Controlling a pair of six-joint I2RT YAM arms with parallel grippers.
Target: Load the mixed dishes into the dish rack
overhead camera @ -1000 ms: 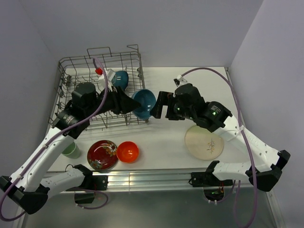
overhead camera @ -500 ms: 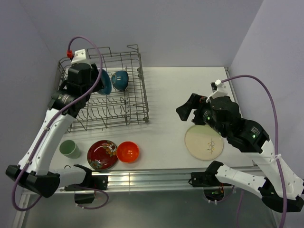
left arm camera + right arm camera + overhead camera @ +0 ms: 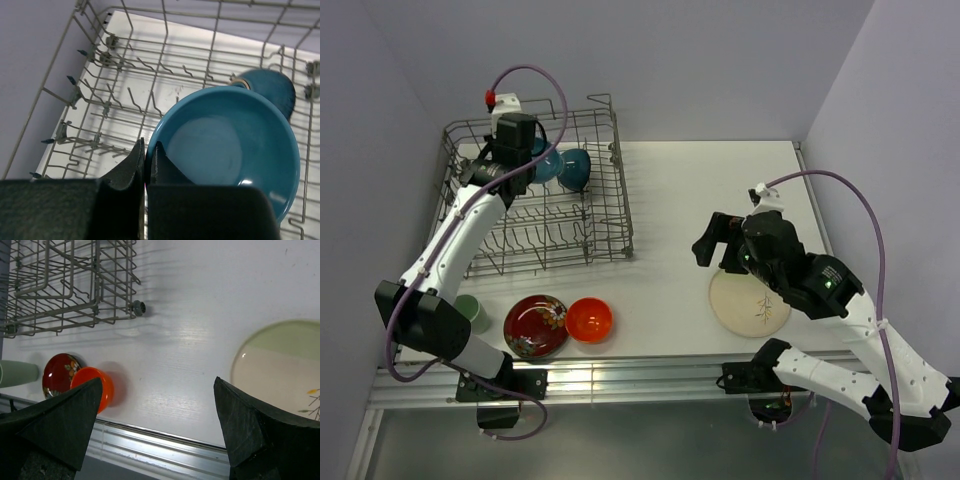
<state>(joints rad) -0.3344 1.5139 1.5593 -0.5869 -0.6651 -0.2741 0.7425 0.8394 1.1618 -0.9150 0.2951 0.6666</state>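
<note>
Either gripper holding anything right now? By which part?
Left gripper pinches the teal bowl by its rim, inside the dish rack. Right gripper is open, holding nothing.

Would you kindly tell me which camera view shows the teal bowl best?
The left wrist view: the teal bowl fills much of the frame, inside and rim plain, its rim pinched by the left gripper. The top view shows only a sliver beside that gripper; the right wrist view misses it.

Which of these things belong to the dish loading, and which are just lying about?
Job: dish rack, teal bowl in left gripper, small blue bowl, green cup, red floral bowl, orange bowl, cream plate.
Not: purple cables, metal rail.
</note>
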